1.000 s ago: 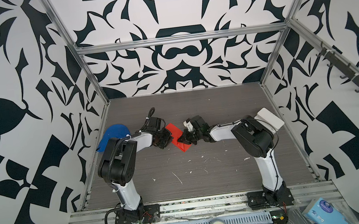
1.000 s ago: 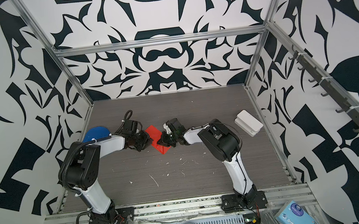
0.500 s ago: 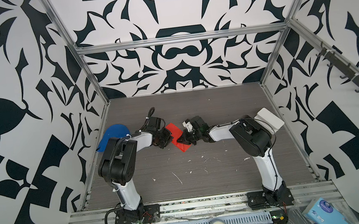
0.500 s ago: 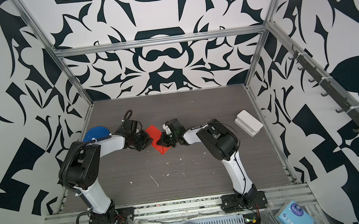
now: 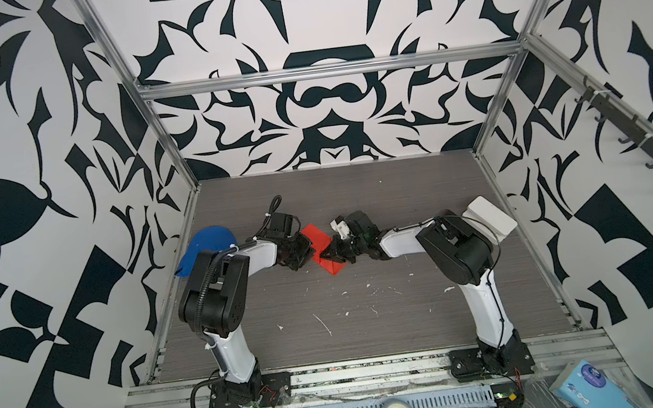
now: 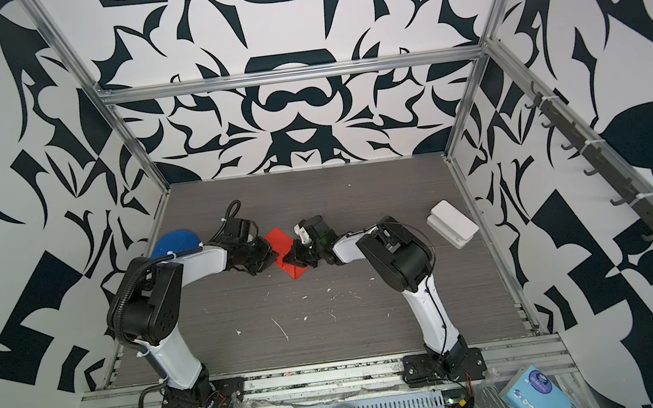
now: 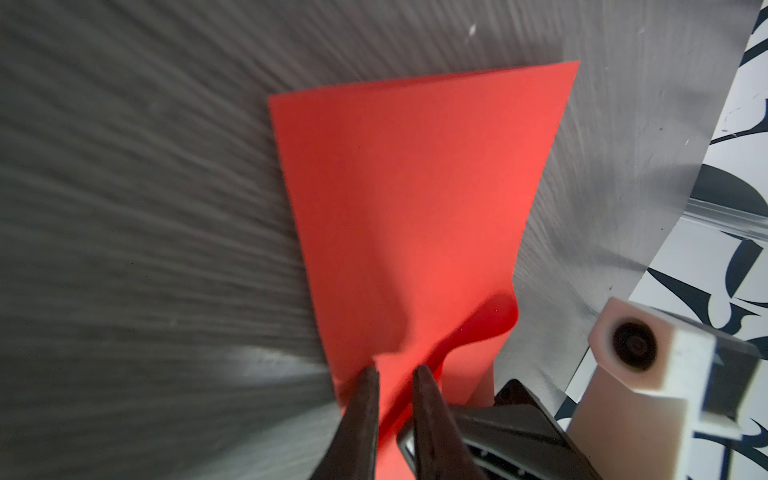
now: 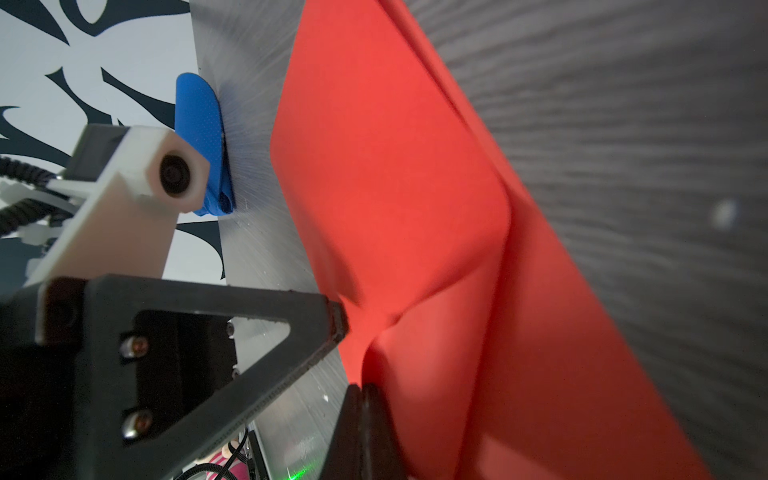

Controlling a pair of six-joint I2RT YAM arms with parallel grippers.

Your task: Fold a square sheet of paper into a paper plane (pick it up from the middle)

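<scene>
Nothing has really moved in 1 second. The square sheet of thin, bright red paper (image 5: 313, 235) lies between both grippers. The right gripper (image 8: 361, 388) pinches a raised hump of it tight. The left gripper (image 7: 395, 370) has its jaws a little apart at the paper's edge. I think this is a later fold; next the left one must open and back off to the left.

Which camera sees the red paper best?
The left wrist view. The red paper is big there, with two corners and a curled edge showing. The right wrist view is too close and cuts it off. Both top views show it tiny.
</scene>
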